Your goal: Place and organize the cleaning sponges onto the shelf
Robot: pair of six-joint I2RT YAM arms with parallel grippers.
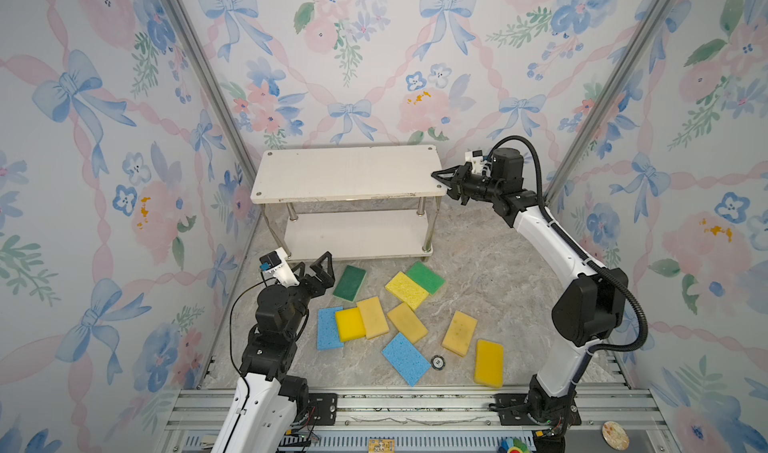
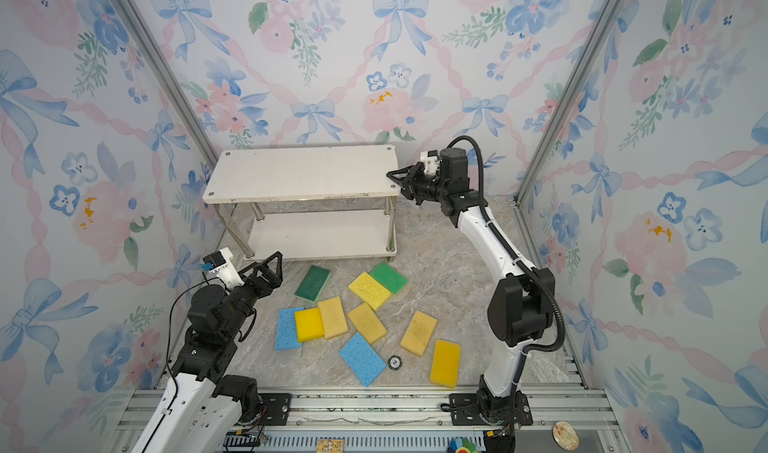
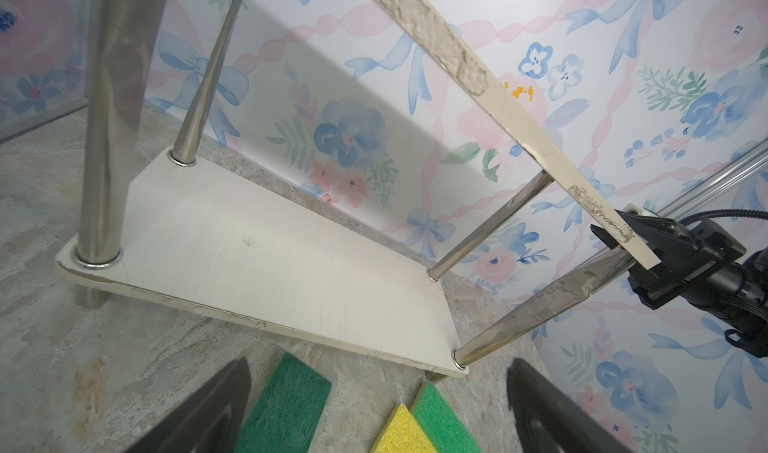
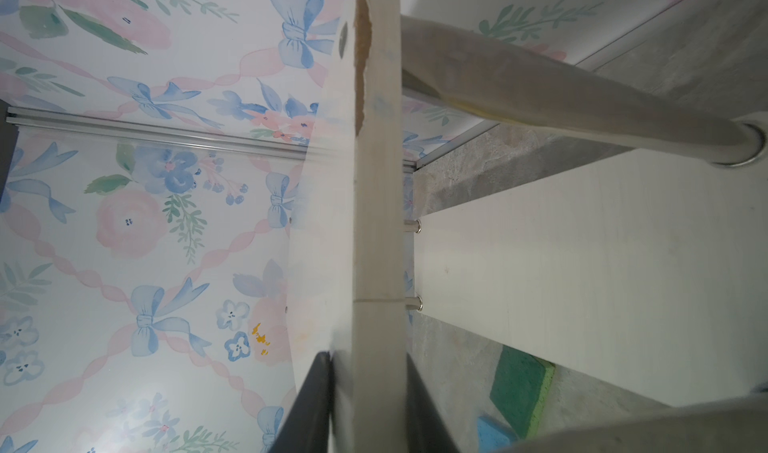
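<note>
Reading the floor (image 1: 498, 272) as a dial, nearest me at 6 o'clock runs one rail (image 1: 415, 403), with both arm bases bolted to it. Just past it I count ten sponges (image 1: 407, 322) lying flat, all short of the shelf: six yellow to tan, two blue, two green. One yellow sits alone at 5 o'clock and one blue at 6. Between them lies one small round disc (image 1: 437, 362), just beside the blue one's corner.

At 8 o'clock a yellow sponge overlaps the second blue, with a tan one tight against its other side. Further out, a bright yellow one covers a corner of the lighter green at 12. The darker green lies apart at 11.

My left gripper (image 1: 313, 267) hangs at 10 o'clock, just beside that darker green, jaws spread wide.

The one shelf (image 1: 347, 172) stands at 11 o'clock against the back wall, with two white boards on four chrome legs. The top board overhangs the lower one. My right gripper (image 1: 439, 180) is clamped on the top board's right end, one finger above and one below. Its arm arches over the 3 o'clock side.

The floor is grey marbled. Three walls (image 1: 374, 56) carry blue bows and pink flowers, with two metal posts in the back corners.
</note>
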